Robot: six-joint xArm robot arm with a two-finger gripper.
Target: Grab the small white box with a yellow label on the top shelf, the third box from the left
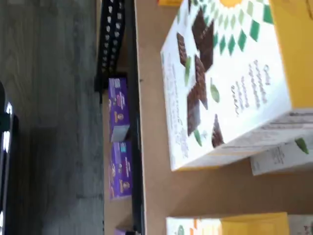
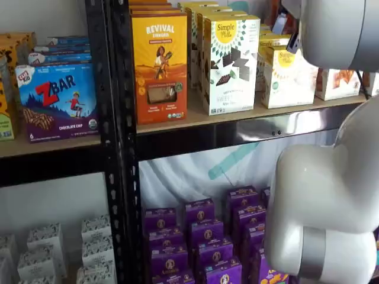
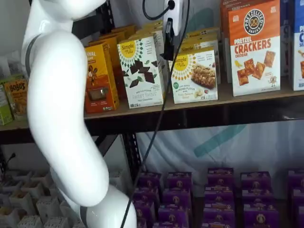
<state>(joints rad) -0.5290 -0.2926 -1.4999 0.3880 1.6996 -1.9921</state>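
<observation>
Small white box (image 3: 194, 76) sits on top shelf (image 3: 247, 97), between taller chocolate-squares carton (image 3: 141, 71) and pretzel crackers carton (image 3: 254, 47). Gripper (image 3: 168, 45) hangs just before it; finger spacing cannot be told. Arm (image 2: 331, 195) blocks the shelf's right end.

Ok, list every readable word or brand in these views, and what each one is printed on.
"REVIVAL" – orange box, top shelf.
"Simple Mills" and "SWEET THINS" – tall white box with chocolate squares.
"Simple Mills" and "ALMOND FLOUR" – the small white box.
"PRETZEL CRACKERS CHEDDAR" – orange-topped box.
"ZBAR", "CHOCOLATE CHIP" – blue box.
"BOBO'S" – yellow packet.
Purple boxes: print too small to read.
</observation>
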